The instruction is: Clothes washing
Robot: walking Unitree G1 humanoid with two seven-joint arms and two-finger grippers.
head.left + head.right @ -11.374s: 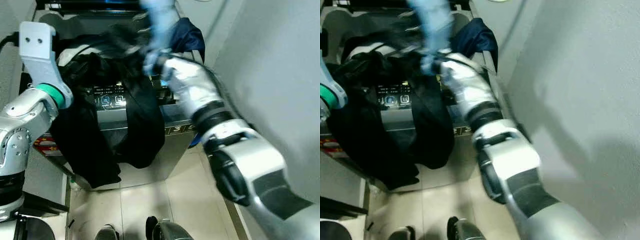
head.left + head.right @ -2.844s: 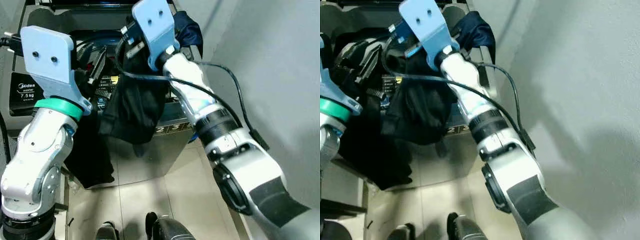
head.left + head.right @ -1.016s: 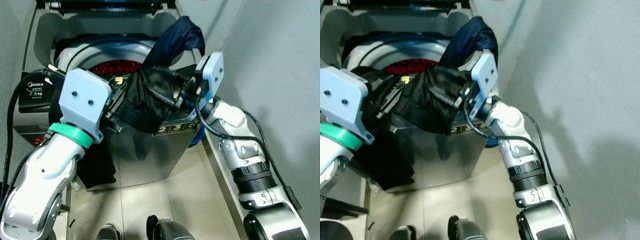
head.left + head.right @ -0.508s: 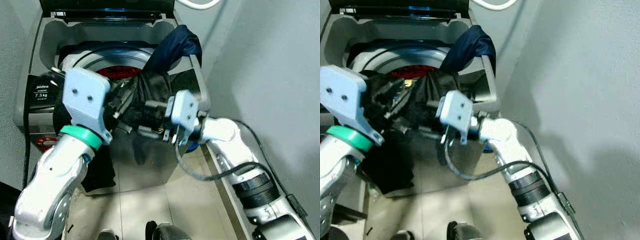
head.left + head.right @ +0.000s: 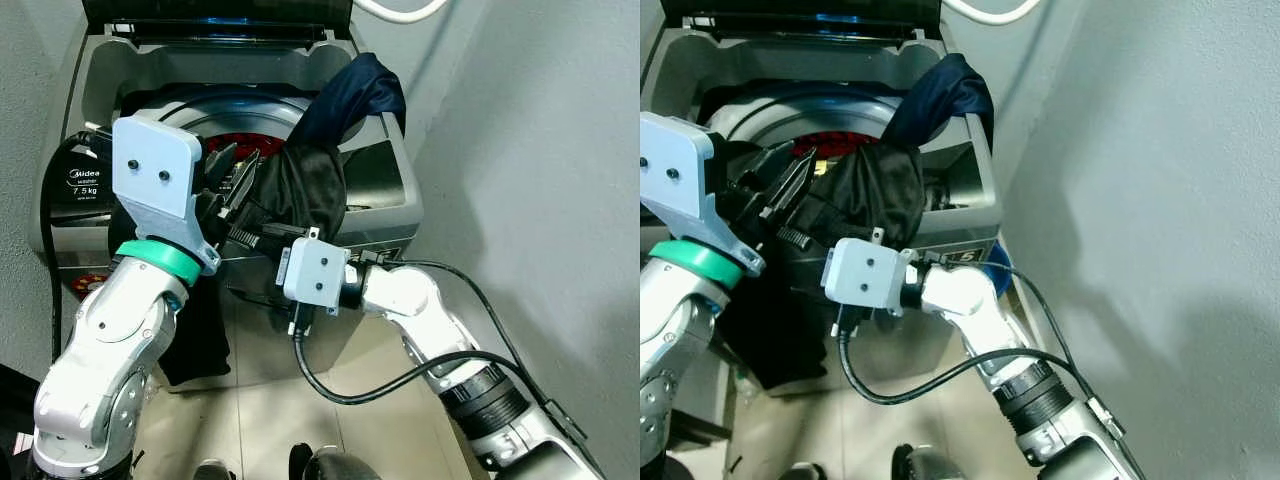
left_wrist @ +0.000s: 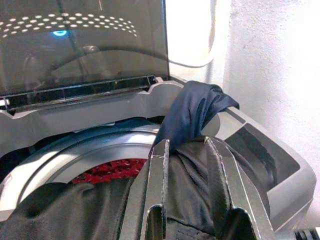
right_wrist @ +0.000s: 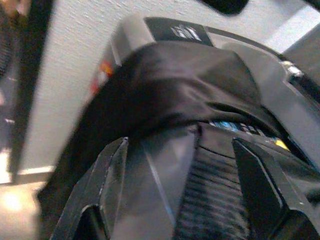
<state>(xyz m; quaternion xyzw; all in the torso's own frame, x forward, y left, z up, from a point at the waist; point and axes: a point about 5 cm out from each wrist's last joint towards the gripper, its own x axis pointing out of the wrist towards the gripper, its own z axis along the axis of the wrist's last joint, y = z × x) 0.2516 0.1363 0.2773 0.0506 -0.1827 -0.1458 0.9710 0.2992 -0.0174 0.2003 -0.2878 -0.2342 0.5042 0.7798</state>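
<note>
An open top-loading washing machine (image 5: 385, 205) stands before me, a red disc (image 5: 232, 146) showing at the bottom of its drum. A black garment (image 5: 312, 188) lies bunched over the front rim and hangs partly into the drum. A navy garment (image 5: 352, 88) drapes over the back right corner. My left gripper (image 5: 235, 168) hovers open above the drum's front edge, its fingers (image 6: 157, 170) on the black cloth. My right gripper (image 7: 180, 145) is low against the machine's front panel, open, with the black cloth hanging just beyond it.
More black cloth (image 5: 198, 335) hangs down the machine's front left side to near the tiled floor (image 5: 270, 410). A grey wall (image 5: 540, 180) stands close on the right. The raised lid (image 6: 80, 45) is at the back. My right arm's cable (image 5: 400, 370) loops in front of the machine.
The black garment still rests on the rim. My right gripper has dropped down and left in front of the machine. The left gripper rose slightly.
</note>
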